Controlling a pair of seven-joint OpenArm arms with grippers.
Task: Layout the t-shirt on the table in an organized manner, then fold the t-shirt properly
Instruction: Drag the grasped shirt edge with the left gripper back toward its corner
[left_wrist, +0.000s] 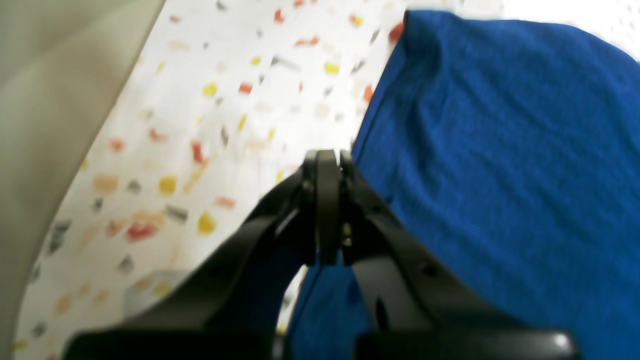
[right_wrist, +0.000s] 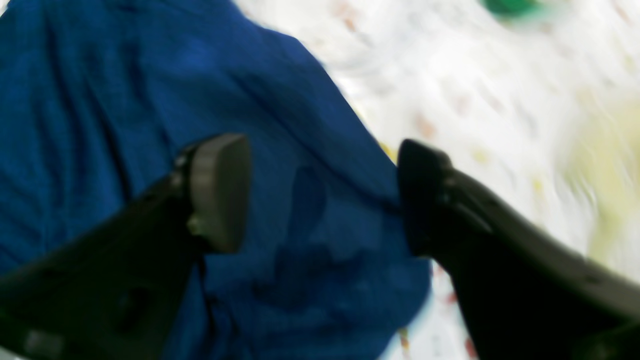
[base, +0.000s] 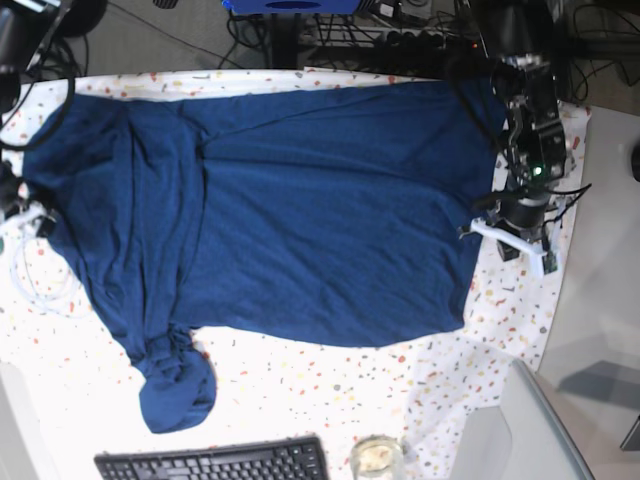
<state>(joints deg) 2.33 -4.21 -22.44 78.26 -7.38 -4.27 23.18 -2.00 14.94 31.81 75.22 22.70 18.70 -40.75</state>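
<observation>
Speckled white cloth covers the tabletop (base: 300, 385), and the t-shirt (base: 320, 220) lies spread across most of it, body fairly flat, one sleeve bunched into a knot (base: 175, 385) at the edge nearest the keyboard (base: 210, 463). It looks light, limp and easily wrinkled, so it will likely drag and fold on itself if pulled from one point. The better holds, I judge, are the hem corners and shoulder seams, taken in pairs. On the side of the shirt far from the keyboard's left end, the left hand (left_wrist: 327, 165) is pressed together just beside the shirt's edge; whether it pinches fabric I cannot tell. The right hand (right_wrist: 320, 192) is spread wide over the cloth, holding nothing.
</observation>
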